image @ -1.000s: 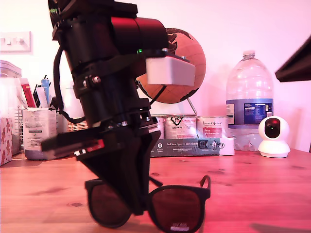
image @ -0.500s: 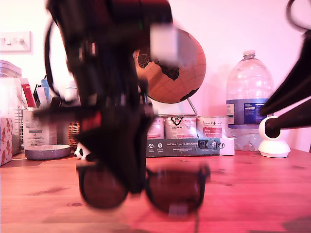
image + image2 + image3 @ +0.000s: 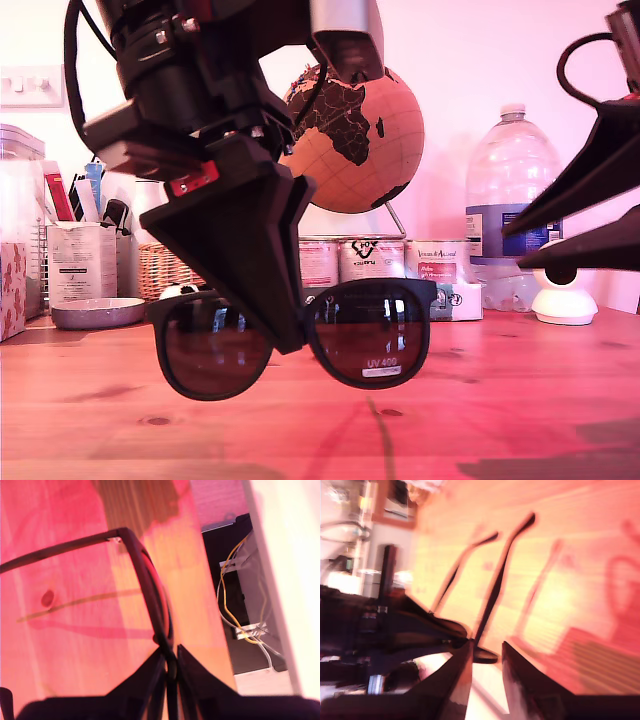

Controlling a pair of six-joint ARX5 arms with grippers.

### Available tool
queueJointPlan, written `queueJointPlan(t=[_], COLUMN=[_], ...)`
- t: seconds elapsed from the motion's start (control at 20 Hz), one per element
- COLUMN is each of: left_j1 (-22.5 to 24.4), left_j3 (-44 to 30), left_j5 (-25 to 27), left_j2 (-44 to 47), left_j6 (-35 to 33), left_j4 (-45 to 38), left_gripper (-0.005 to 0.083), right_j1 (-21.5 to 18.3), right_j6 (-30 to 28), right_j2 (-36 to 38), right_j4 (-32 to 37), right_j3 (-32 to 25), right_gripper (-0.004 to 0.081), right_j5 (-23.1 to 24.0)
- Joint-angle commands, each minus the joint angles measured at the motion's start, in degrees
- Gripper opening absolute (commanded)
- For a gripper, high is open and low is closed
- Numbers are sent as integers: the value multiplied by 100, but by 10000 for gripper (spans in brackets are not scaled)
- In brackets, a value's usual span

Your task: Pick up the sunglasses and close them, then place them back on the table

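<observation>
My first end effector [image 3: 285, 335] pinches the bridge of the sunglasses [image 3: 365, 335], holding the matte black frame, brownish lenses and UV 400 sticker above the counter [image 3: 480, 420]. My second end effector [image 3: 485, 655] is narrowly parted, holding nothing. A globe [image 3: 350, 150] stands far behind.

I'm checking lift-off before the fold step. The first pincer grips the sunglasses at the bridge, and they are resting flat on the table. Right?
Not quite. My first pincer does grip the sunglasses at the bridge, but they are not resting flat on the table: the exterior view shows them held clear above the wood.
</observation>
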State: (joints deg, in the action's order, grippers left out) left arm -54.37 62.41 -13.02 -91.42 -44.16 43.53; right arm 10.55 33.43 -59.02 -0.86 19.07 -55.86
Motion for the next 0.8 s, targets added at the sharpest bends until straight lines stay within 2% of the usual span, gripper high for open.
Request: queueJointPlan(t=[0.0, 0.25, 0.35, 0.55, 0.75], left_j1=[-109, -201, -199, -199, -201], left_j3=[-46, -243, -531, -1220, -1875], left_j5=[-105, -192, -149, -48, -44], left_j2=[79, 330, 623, 1185, 1482], left_j6=[92, 376, 422, 546, 767], left_j4=[-15, -389, -682, -1335, -2105], left_gripper=[-19, -19, -19, -19, -19], right_j1=[-83, -125, -127, -125, -74], right_j6=[87, 323, 461, 894, 1067], right_j2=[-232, -793, -898, -1106, -1375], right_j4=[195, 769, 920, 1451, 1794], right_j3=[11, 13, 15, 31, 57], right_gripper=[162, 179, 183, 266, 287], right_j5=[-341, -815, -890, -1154, -1268])
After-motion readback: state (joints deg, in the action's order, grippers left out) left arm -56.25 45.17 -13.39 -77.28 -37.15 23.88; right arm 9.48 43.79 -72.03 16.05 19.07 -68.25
